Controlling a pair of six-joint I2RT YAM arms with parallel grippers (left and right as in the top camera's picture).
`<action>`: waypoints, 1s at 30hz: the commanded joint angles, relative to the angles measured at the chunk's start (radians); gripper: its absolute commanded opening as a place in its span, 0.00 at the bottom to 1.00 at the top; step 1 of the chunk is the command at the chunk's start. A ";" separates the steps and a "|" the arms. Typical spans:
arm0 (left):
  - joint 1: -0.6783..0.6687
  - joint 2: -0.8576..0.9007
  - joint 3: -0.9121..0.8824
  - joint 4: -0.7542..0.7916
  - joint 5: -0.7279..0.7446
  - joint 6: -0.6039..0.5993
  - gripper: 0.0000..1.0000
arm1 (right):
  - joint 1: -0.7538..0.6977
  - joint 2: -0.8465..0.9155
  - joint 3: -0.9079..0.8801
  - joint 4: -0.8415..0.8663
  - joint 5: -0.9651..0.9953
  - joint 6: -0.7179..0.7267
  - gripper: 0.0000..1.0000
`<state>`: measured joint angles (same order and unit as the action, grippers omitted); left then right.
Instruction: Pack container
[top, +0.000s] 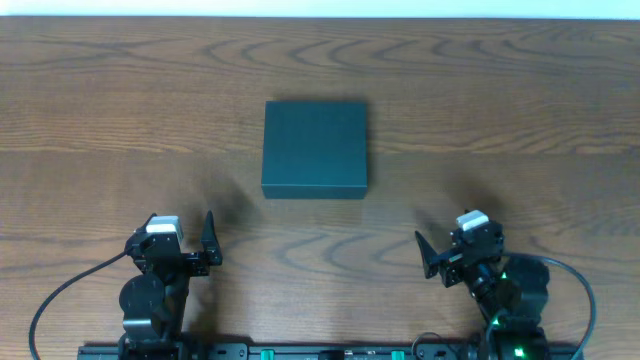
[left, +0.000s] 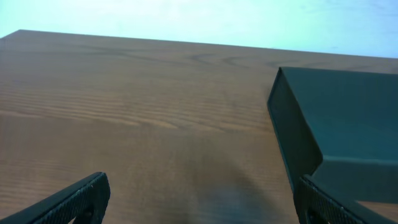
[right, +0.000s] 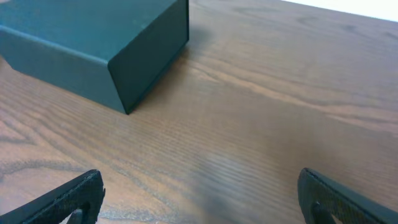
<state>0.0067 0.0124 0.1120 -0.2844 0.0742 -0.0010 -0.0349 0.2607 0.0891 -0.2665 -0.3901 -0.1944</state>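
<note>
The container (top: 315, 148) is a dark teal-green square box, lying flat on the middle of the table with its lid shut. My left gripper (top: 178, 232) rests near the front left, open and empty, well short of the box. In the left wrist view the container (left: 348, 112) fills the right side, ahead of the open left gripper (left: 199, 199). My right gripper (top: 460, 240) sits near the front right, also open and empty. From the right wrist the container (right: 81, 43) lies at the upper left, apart from the open right gripper (right: 202, 199).
The wooden table (top: 500, 100) runs back to a pale wall along its far edge. Black cables (top: 50, 300) loop beside both arm bases at the front edge.
</note>
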 joint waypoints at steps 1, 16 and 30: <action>0.006 -0.008 -0.014 -0.039 -0.006 -0.006 0.95 | 0.005 -0.101 -0.004 0.001 -0.010 -0.013 0.99; 0.006 -0.008 -0.014 -0.039 -0.006 -0.006 0.96 | 0.002 -0.256 -0.005 0.002 -0.010 -0.013 0.99; 0.006 -0.008 -0.014 -0.039 -0.007 -0.006 0.96 | 0.002 -0.255 -0.005 0.002 -0.010 -0.013 0.99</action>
<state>0.0067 0.0120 0.1127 -0.2886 0.0742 -0.0029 -0.0353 0.0124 0.0883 -0.2646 -0.3931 -0.1959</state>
